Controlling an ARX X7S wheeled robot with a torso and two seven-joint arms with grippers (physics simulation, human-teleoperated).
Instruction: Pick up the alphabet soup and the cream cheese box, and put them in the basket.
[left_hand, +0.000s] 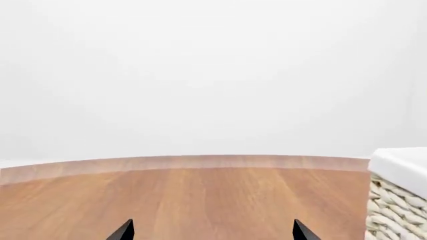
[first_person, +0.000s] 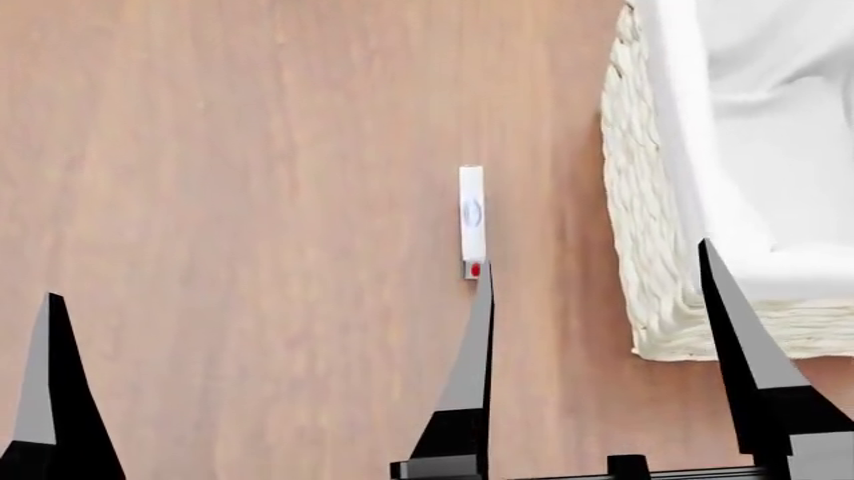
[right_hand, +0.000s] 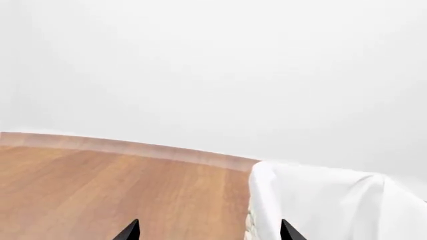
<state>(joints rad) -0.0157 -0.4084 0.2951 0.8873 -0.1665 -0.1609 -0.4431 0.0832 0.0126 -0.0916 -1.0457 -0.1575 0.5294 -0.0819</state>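
Cream cheese box (first_person: 471, 222) is lying on the desk (first_person: 240, 200) beside the basket (first_person: 641, 250), not yet grasped; right gripper (first_person: 594, 270) and left gripper (left_hand: 212, 230) are hovering, jaws spread, empty. Alphabet soup is showing nowhere.

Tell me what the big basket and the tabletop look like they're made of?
The basket looks like cream woven wicker or rope, judging by its braided wall, with a smooth white cloth liner folded over the rim. The table looks like matte light-brown wood, with long grain streaks. Being a render, it could equally be laminate.
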